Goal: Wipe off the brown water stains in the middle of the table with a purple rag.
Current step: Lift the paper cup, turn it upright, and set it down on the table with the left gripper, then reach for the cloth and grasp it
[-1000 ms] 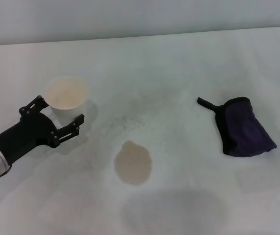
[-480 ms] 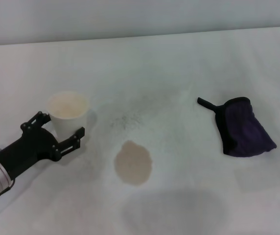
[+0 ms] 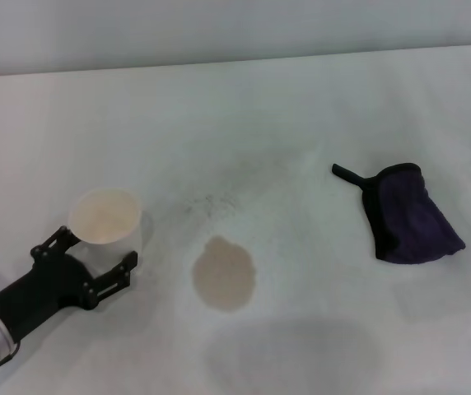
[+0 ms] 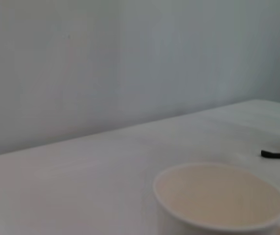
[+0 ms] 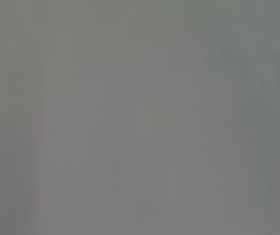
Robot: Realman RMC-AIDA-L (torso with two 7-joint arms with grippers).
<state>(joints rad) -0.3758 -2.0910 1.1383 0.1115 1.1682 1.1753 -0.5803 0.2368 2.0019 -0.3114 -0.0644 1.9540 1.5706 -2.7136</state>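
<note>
The brown water stains (image 3: 224,273) form one pale tan blot on the white table (image 3: 301,107), near its middle. The purple rag (image 3: 408,216) lies crumpled at the right with its black loop tab pointing left; the tab's tip (image 4: 277,154) shows in the left wrist view. My left gripper (image 3: 94,253) is at the lower left, its fingers open around the base of a white paper cup (image 3: 104,220), left of the stain. The cup's rim (image 4: 221,200) shows at the lower right of the left wrist view. My right gripper is out of view, and the right wrist view shows only plain grey.
A faint grey speckled smudge (image 3: 211,202) lies just beyond the stain. A soft shadow (image 3: 293,354) falls on the table's near edge. A pale wall (image 3: 219,29) rises behind the far edge.
My left gripper has drawn back toward the near left edge, and the paper cup has travelled with it. The stain and the rag have not moved.
</note>
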